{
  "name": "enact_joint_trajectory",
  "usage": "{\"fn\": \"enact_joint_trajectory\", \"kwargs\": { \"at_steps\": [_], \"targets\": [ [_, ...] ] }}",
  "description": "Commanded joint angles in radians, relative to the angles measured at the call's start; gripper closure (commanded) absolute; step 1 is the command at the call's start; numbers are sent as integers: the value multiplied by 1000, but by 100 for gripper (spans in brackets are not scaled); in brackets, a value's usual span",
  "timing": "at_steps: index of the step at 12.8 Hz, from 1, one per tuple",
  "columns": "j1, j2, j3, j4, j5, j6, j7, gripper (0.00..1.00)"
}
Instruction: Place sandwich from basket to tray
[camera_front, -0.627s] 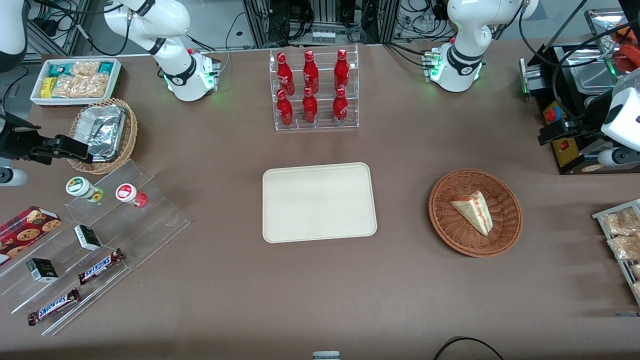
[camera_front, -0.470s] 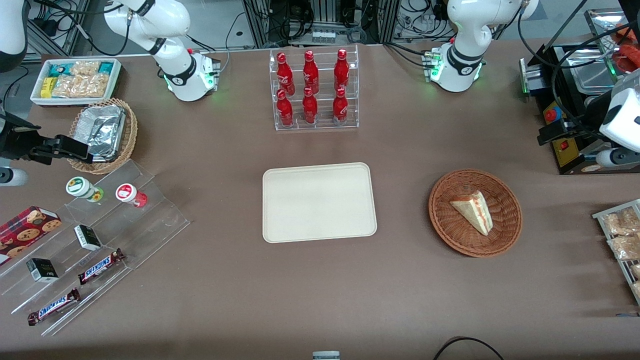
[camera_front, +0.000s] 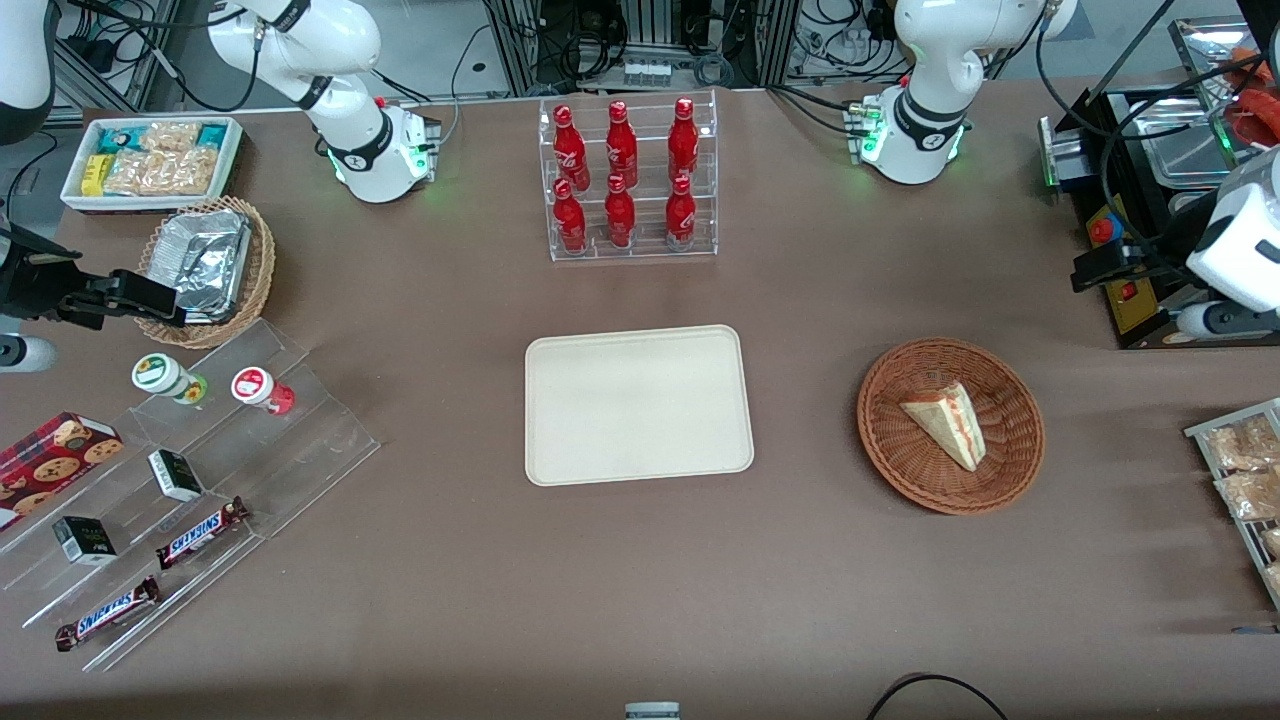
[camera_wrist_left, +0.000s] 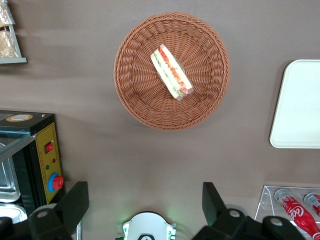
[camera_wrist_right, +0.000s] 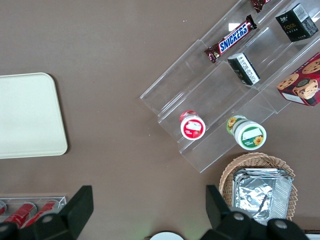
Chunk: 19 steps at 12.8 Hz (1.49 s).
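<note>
The brown table (camera_front: 640, 580) spreads under everything. The left arm's gripper (camera_wrist_left: 145, 200) hangs high above it, toward the working arm's end, its two black fingers (camera_wrist_left: 75, 202) spread wide apart with nothing between them. The cream tray (camera_front: 638, 404) lies flat on the table, well away from the gripper toward the parked arm's end, its surface bare. The reddish-brown wicker basket (camera_front: 1010, 465) sits on the table below the gripper, nearer to the front camera than the gripper is, and between the gripper and the tray sideways. The acrylic rack of red cola bottles (camera_front: 628, 180) stands farther from the front camera than the tray. The black control box (camera_wrist_left: 37, 160) with a red button sits close beside the gripper. The sandwich wedge (camera_front: 948, 424) lies in the basket near its middle, red and green filling showing along its cut edge, well apart from the gripper.
</note>
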<state>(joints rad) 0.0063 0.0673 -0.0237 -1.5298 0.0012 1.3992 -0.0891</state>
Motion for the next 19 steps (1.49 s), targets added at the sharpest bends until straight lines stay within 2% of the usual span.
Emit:
{"fn": "enact_joint_trajectory", "kwargs": {
  "at_steps": [1,5,8,19],
  "targets": [
    [-3,40,2,20,-13,10,14,0],
    [-12,97,-4,10,-13,53,2,0],
    [-28,79,-4,-136,-12,216,-15,0],
    [-60,77,-7,-461,-12,638,-210,0]
  ]
}}
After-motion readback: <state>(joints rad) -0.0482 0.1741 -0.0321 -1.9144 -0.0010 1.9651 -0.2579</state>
